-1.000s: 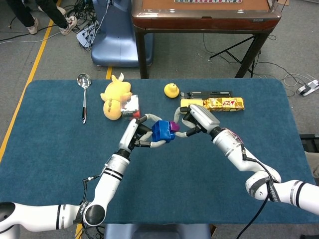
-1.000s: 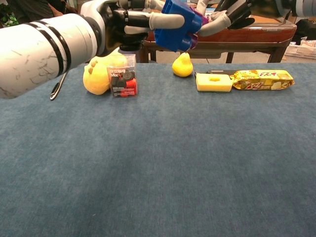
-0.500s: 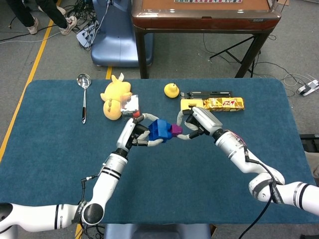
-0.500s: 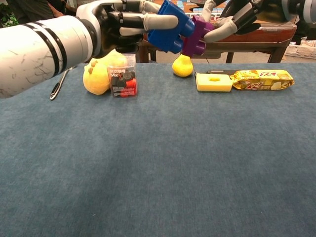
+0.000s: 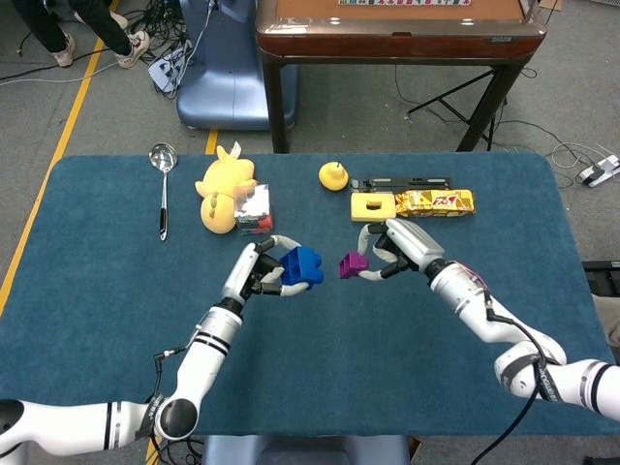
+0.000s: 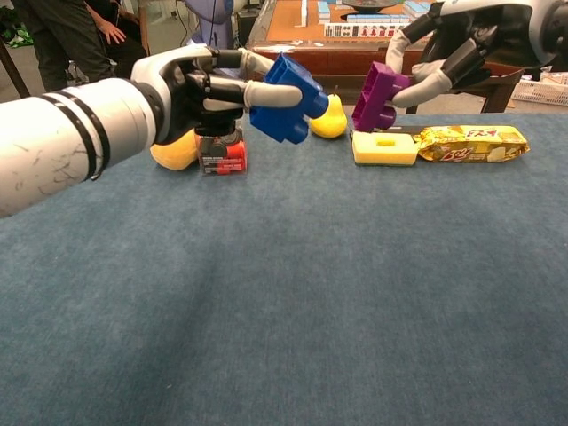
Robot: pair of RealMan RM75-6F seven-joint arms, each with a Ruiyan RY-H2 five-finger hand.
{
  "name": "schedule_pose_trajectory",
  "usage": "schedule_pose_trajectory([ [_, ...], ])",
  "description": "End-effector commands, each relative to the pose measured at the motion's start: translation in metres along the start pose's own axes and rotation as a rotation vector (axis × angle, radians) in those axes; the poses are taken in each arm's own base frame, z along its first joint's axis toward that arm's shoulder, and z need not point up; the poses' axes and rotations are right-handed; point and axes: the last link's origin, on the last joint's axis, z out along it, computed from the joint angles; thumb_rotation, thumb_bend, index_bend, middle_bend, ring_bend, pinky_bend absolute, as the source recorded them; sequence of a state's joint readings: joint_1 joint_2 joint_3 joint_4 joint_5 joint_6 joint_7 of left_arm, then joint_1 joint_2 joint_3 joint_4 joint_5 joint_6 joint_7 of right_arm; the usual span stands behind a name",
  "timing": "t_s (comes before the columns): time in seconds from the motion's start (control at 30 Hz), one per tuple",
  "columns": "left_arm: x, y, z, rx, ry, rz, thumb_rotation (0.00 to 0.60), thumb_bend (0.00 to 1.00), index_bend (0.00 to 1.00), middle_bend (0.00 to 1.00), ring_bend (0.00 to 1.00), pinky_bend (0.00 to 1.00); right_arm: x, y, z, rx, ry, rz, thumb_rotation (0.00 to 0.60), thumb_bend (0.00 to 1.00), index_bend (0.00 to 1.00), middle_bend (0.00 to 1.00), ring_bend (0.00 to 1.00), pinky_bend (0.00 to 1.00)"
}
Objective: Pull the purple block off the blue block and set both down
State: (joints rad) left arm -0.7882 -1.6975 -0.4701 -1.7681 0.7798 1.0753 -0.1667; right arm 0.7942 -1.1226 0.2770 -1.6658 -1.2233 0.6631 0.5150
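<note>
My left hand [image 5: 262, 268] [image 6: 197, 87] holds the blue block [image 5: 301, 263] [image 6: 286, 98] above the middle of the blue table. My right hand [image 5: 395, 249] [image 6: 461, 46] holds the purple block [image 5: 354, 263] [image 6: 376, 98] a short way to the right of it. The two blocks are apart, with a clear gap between them. Both are off the table surface.
Behind the hands lie a yellow plush toy [image 5: 222, 187], a small clear box with red contents [image 5: 254, 208] [image 6: 222, 151], a yellow pear-shaped toy [image 5: 333, 175] [image 6: 330, 117], a yellow sponge [image 5: 372, 204] [image 6: 384, 147], a snack packet [image 5: 436, 201] [image 6: 471, 142] and a ladle [image 5: 163, 184].
The purple block has come off the blue block. The hands have drawn apart and lowered, left hand with the blue block, right hand with the purple one.
</note>
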Motion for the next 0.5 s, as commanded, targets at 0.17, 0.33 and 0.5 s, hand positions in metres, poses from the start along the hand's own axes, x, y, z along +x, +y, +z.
schedule_pose_trajectory([
  [0.17,-0.007,-0.018,-0.004,0.026,-0.039,0.099,0.600,0.06,0.68,1.00,1.00,1.00,-0.010,0.023,-0.003,-0.075,-0.044,-0.060,0.600,0.45,0.70,1.00,1.00,1.00],
  [0.33,-0.014,-0.030,-0.008,0.041,-0.074,0.171,0.600,0.06,0.67,1.00,1.00,1.00,-0.015,0.039,-0.003,-0.114,-0.051,-0.119,0.600,0.45,0.70,1.00,1.00,1.00],
  [0.5,-0.023,-0.045,-0.011,0.055,-0.126,0.287,0.600,0.06,0.67,1.00,1.00,1.00,-0.019,0.051,-0.001,-0.150,-0.059,-0.220,0.600,0.45,0.70,1.00,1.00,1.00],
])
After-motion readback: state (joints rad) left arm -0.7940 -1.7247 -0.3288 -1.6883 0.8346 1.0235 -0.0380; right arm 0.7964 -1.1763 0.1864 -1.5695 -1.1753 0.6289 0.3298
